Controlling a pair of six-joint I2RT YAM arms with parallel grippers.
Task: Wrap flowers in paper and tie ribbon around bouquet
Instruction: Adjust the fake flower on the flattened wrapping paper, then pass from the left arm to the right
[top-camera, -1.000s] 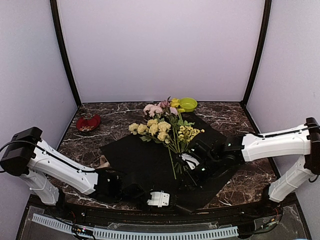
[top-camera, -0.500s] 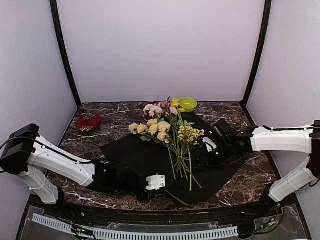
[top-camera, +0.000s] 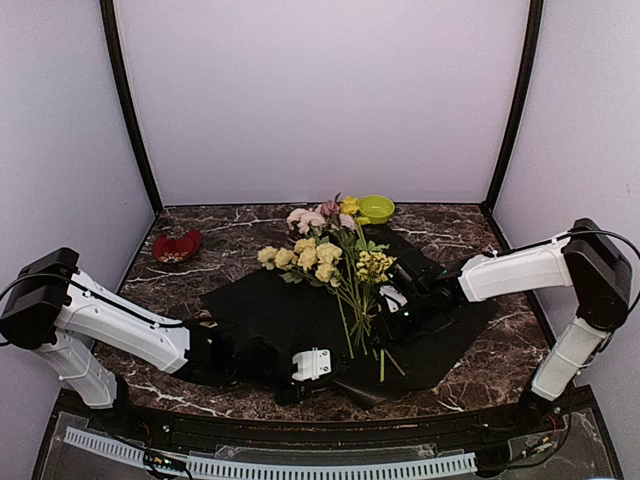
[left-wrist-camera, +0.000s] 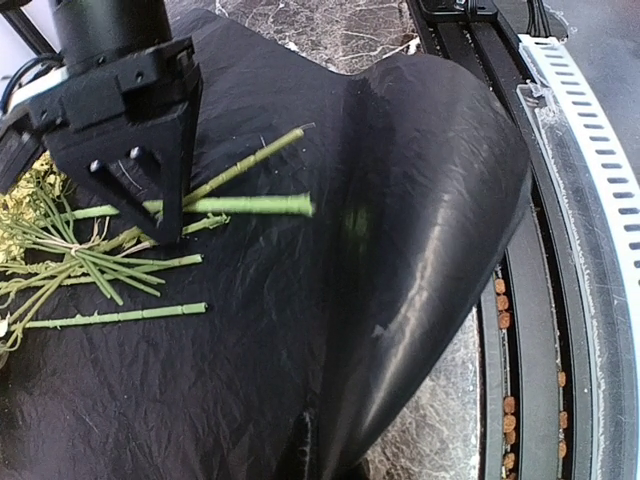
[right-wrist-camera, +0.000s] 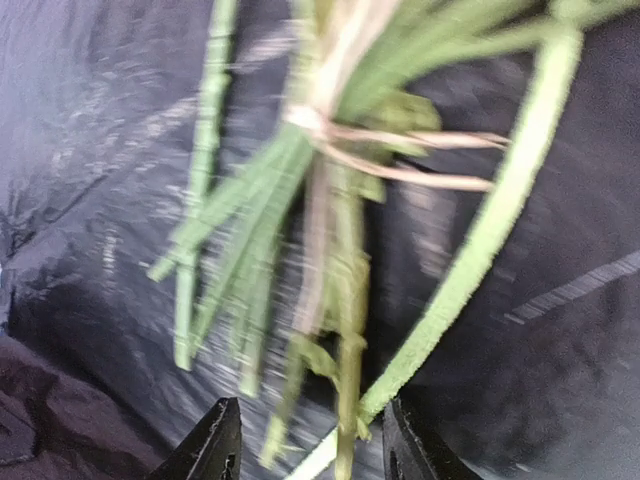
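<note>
The flowers, pale pink and yellow blooms on green stems, lie across the black crinkly paper spread on the table. My right gripper is low over the stem ends, open, with several stems lying between its jaws; it also shows as black fingers in the left wrist view. My left gripper is shut on the paper's near corner, which is lifted and curls over toward the stems. A scrap of beige, perhaps the ribbon, peeks out behind my left arm. There is no wrapped bouquet.
A red dish sits at the back left and a green bowl behind the flower heads. The table's front rail runs close by the lifted corner. Purple walls enclose three sides.
My right gripper has swung out to the right and come back left onto the stem ends, jaws somewhat narrower. The stems have shifted. My left gripper still holds the raised paper corner.
</note>
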